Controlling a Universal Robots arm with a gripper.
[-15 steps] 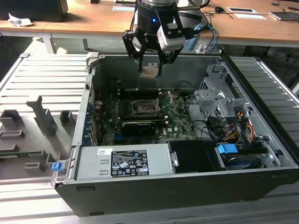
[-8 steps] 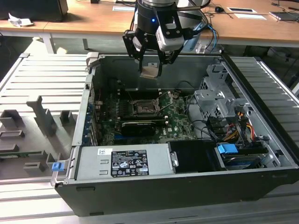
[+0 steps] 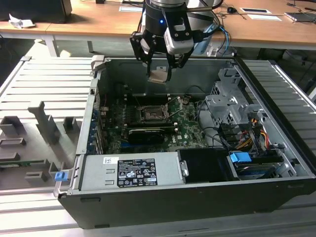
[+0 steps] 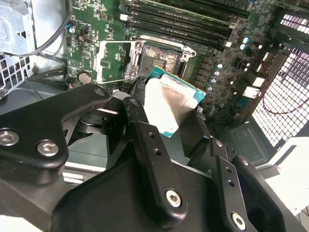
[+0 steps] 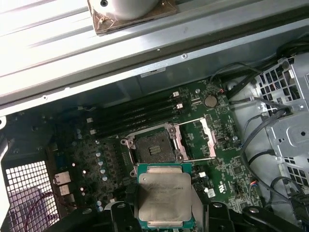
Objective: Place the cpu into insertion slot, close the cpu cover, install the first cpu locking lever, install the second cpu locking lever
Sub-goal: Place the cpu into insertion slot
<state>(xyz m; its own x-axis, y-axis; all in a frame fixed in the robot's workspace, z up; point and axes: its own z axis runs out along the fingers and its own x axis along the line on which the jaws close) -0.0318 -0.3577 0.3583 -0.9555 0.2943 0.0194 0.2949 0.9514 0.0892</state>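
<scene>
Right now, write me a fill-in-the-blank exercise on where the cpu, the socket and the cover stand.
1. The gripper holds the cpu ____ the green circuit board.
2. The insertion slot has no chip in it: it is ____.
3. The cpu cover is swung ____, lying beside the slot.

Missing words: above; empty; open.

- An open black computer case (image 3: 197, 202) sat on the slatted grey desk (image 3: 44, 79).
- A grey power supply (image 3: 168, 170) lay along its near wall, with a blue tab (image 3: 240, 159) just beside.
- The drive cage (image 3: 232, 106) stood at the exterior view's right, cables (image 3: 217, 136) trailing.
- Memory slots (image 5: 133, 116) and a coin battery (image 5: 209, 100) sat on the green board (image 5: 227, 159).
- A wooden desk (image 3: 98, 19) stood behind.
</scene>
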